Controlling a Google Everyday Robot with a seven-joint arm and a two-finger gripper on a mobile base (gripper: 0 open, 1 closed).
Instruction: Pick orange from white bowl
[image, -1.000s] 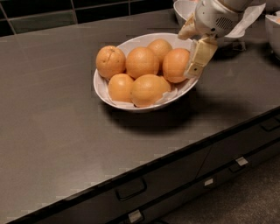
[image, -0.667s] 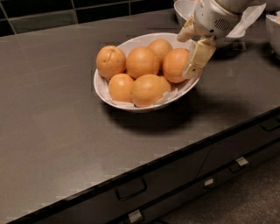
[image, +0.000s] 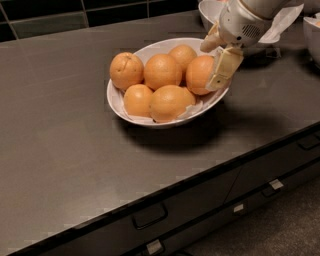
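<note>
Little had moved since a second before. The tool (image: 211, 67) had kept its post at the right rim of the white bowl (image: 114, 100), with at most a slight settling toward the fruit. The bowl and all six fruits lay as they had.

Farthest to the tool's left sat a paler orange with a creased dimple (image: 126, 70), and below it a smaller one (image: 137, 100). Nearer the tool came a round one (image: 162, 71) and in front of it the big oblong one (image: 169, 102) on the paper liner (image: 192, 109). One more (image: 182, 54) lay behind these, just left of the tool's far finger.

The orange (image: 196, 75) lay in the bowl's right end, right at the tool. The near finger (image: 225, 67) hung down across its right face. The far finger (image: 210, 44) stood by its upper back edge. The tool was spread, its two fingers apart with the orange's right part between them. The fruit rested in the bowl, touching its neighbours, not lifted.

The bowl stood on the dark desk (image: 60, 150). Behind the tool a second white bowl (image: 209, 12) showed in part.
</note>
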